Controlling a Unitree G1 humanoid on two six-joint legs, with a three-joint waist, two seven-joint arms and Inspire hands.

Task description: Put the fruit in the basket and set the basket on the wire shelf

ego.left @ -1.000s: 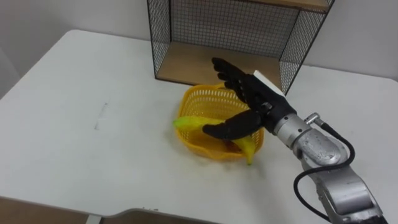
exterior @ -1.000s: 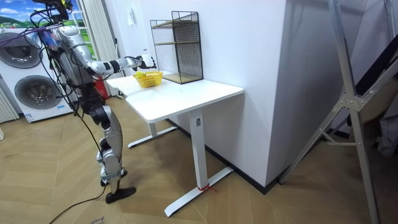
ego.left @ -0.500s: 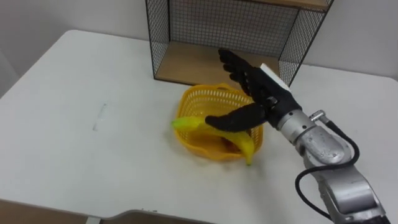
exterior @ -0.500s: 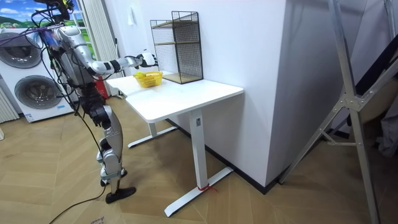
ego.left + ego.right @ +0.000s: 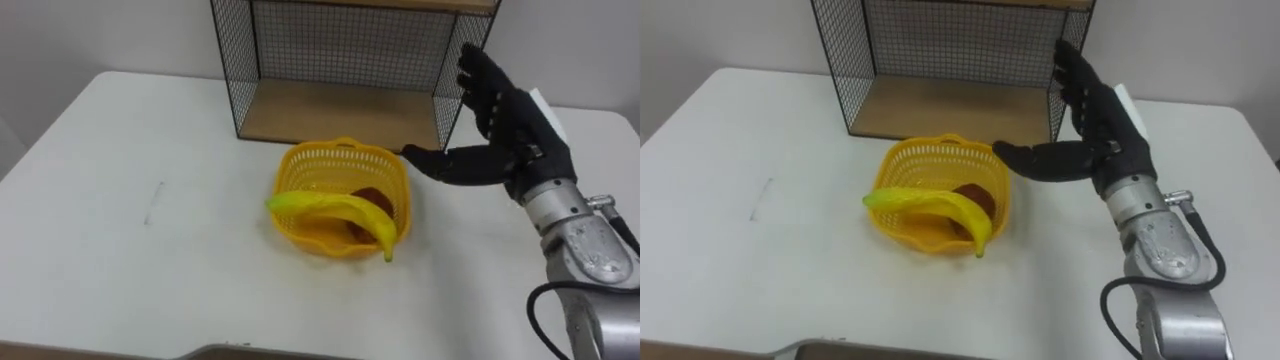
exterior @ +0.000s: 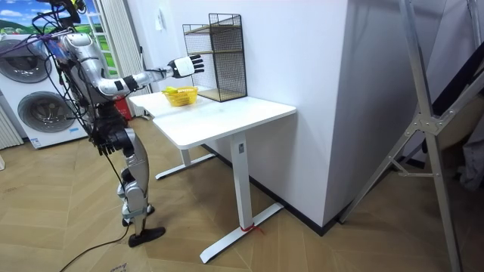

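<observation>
A yellow plastic basket (image 5: 340, 170) (image 5: 940, 160) stands on the white table (image 5: 130, 220) just in front of the wire shelf (image 5: 350, 55). A yellow banana (image 5: 335, 208) (image 5: 930, 206) lies across the basket's near rim, its tip hanging over the front edge. Under it a dark reddish fruit (image 5: 373, 203) shows inside the basket. My right hand (image 5: 505, 130) (image 5: 1095, 125) is open, raised above the table to the right of the basket, fingers spread and thumb pointing left, holding nothing. In the room view the basket (image 6: 180, 95) sits below the raised right hand (image 6: 185, 66).
The wire shelf has a wooden bottom board (image 5: 340, 112) and a wooden upper board, with black mesh sides. It stands at the table's back by the wall. In the room view I stand at the table's end, with washing machines (image 6: 34, 106) behind me.
My right hand has lifted off the basket and banana and moved up and to the right. The view has shifted a little. The banana stays lying over the basket's rim.
</observation>
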